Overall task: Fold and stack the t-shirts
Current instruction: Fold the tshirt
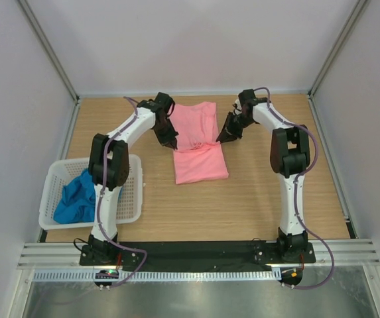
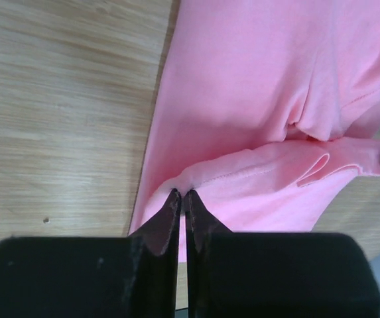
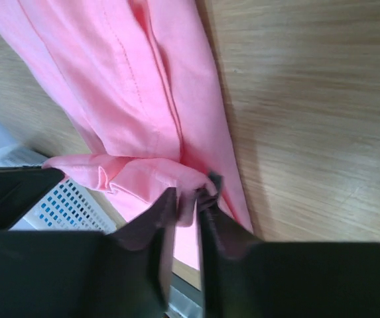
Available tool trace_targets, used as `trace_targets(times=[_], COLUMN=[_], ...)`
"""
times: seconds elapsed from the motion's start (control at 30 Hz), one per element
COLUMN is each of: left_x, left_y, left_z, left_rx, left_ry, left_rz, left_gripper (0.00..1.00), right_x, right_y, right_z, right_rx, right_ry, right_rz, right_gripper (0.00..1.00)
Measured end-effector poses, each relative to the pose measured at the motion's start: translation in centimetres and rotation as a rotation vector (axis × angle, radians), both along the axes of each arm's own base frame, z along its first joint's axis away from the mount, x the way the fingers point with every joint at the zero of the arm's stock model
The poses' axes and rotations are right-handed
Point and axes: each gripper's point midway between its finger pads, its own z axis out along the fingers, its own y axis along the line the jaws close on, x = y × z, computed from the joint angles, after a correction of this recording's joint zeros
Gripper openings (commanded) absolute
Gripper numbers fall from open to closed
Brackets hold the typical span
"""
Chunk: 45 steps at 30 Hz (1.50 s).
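At the near edge of the surface (image 1: 262, 205), we see 2 arms bolted side by side, each rising from its base and leaning away toward the middle. Near the left base sits a white perforated basket (image 1: 134, 199), and the bright blue t-shirt (image 1: 77, 199) lies crumpled inside it against its left side. The left arm (image 1: 110, 162) climbs past the basket's right rim, bends at the elbow and slants inward. The right arm (image 1: 289, 152) mirrors it, running straight up its side and then hooking back in. Between them the salmon pink t-shirt (image 1: 199, 142) lies on the bare wood near the centre. Its near part is a smooth flat rectangle, its far part is about as wide, with soft wrinkles, and a raised puckered ridge crosses it where the 2 parts meet. The left end effector (image 1: 174, 144) points down at the left end of that ridge, its fingers pressed together on the stitched hem. The right end effector (image 1: 220, 139) points down at the ridge's right end, its fingers narrow, with a small bunch of pink fabric caught between the tips.
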Motion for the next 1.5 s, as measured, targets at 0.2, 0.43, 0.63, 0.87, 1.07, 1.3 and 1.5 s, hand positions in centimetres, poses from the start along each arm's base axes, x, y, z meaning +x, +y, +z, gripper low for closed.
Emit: trace_targets(times=[0.2,0.43,0.63,0.87,1.07,1.3,1.5], left_x=[2.3,2.7,-2.6,-7.9,-11.9,-13.7,-15.0], left_y=[1.5,2.3,-0.2,-5.3,-5.6,-3.3,-2.9], left_z=[0.0,1.9,3.7,2.4,-1.6,-4.5,-5.5], left_rx=[0.021,0.047,-0.028,-0.122,-0.098,-0.029,-0.031], left_ry=[-0.011,-0.063,-0.073,-0.057,0.037,0.095,0.113], left_rz=[0.024,0.017,-0.044,-0.153,-0.191,-0.178,-0.185], left_gripper=[0.32,0.44,0.26,0.13,0.12,0.12,0.11], right_x=[1.4,1.3,-3.1,-9.0,-14.1,-15.5,-17.4], right_y=[-1.0,-4.2,-3.9,-0.3,-0.5,-1.3,-1.7], right_z=[-0.3,1.9,4.1,2.5,-1.8,-3.9,-4.5], right_rx=[-0.024,-0.180,-0.142,-0.004,0.016,-0.011,-0.010], right_ry=[-0.003,-0.082,-0.082,-0.023,0.120,0.143,0.153], right_rz=[-0.008,0.000,0.008,0.077,0.102,0.099,0.093], right_gripper=[0.48,0.57,0.34,0.01,0.01,0.01,0.01])
